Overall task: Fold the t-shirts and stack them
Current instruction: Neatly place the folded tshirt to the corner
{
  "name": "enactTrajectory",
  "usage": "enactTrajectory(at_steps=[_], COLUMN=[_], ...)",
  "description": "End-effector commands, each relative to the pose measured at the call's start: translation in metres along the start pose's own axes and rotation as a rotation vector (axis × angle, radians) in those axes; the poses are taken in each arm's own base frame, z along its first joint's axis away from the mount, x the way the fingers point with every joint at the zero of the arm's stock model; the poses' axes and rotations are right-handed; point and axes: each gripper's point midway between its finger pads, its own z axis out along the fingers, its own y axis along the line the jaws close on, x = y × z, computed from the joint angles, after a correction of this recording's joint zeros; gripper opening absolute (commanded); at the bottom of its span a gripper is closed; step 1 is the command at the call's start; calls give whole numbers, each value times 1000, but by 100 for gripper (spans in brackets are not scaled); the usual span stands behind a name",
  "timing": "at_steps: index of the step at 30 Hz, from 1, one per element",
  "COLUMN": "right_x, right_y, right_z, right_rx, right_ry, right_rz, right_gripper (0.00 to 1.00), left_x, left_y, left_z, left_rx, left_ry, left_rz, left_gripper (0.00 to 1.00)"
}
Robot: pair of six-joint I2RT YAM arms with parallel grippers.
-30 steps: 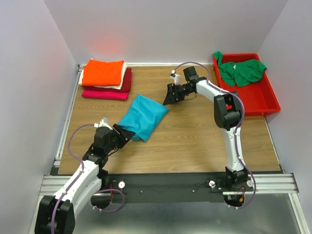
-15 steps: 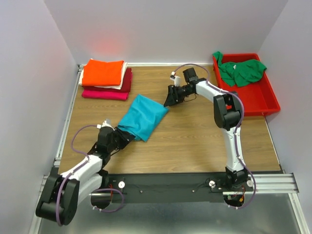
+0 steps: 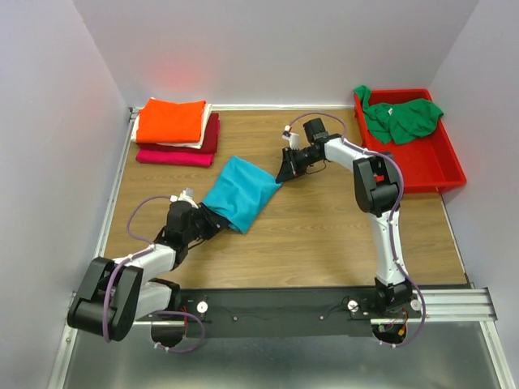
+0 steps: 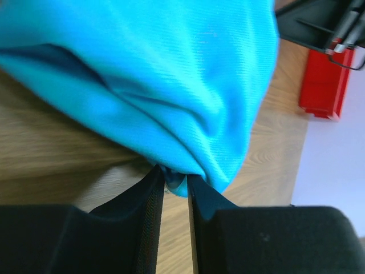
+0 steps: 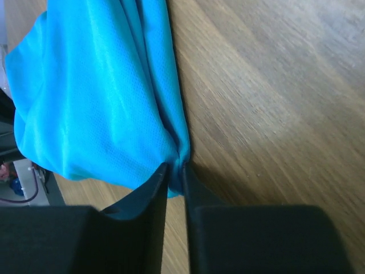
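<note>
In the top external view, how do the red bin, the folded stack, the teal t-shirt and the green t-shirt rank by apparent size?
1. red bin
2. folded stack
3. teal t-shirt and green t-shirt: too alike to rank, and the green one is crumpled.

Overhead high, wrists close-up — teal t-shirt shared

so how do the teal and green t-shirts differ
The teal t-shirt lies folded on the table; the green t-shirt is crumpled in the red bin. The left gripper and right gripper are at the teal one's ends; nothing touches the green one. Neither is on the stack.
</note>
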Motion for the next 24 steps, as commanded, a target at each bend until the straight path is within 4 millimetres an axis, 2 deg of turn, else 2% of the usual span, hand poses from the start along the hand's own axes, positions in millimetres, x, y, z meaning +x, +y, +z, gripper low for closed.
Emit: enactTrajectory(at_steps=[1, 4, 7, 10, 14, 15, 17, 21, 22, 24], right_x=[22, 26, 25, 35, 41, 49, 49, 60, 69, 72], right_y=[0, 2, 9, 14, 25, 25, 30, 35, 34, 40], right_z=[9, 6, 0, -4, -10, -11, -16, -21, -21, -26], right_rx=[-16, -10, -15, -25, -36, -36, -33, -25, -22, -22], right_ry=[47, 49, 42, 49, 43, 54, 38, 24, 32, 20], right_rz=[21, 18, 9, 24, 20, 34, 22, 36, 50, 40], right_gripper=[19, 13, 12, 11, 10, 10, 10, 10, 10, 10], left_x=[-4, 1, 7, 11, 16, 18, 24, 38, 45, 52], left_y=[-37, -37, -31, -26, -22, -21, -17, -21, -21, -21], left_z=[-9, -16, -19, -18, -13, -13, -12, -14, -14, -14], left_rx=[152, 167, 162, 160, 152, 150, 143, 166, 169, 174], left_ry=[9, 13, 20, 34, 66, 76, 105, 149, 177, 206], left_rz=[67, 62, 55, 40, 40, 40, 31, 22, 23, 33], left_gripper=[29, 29, 28, 28, 23, 20, 20, 20, 20, 22])
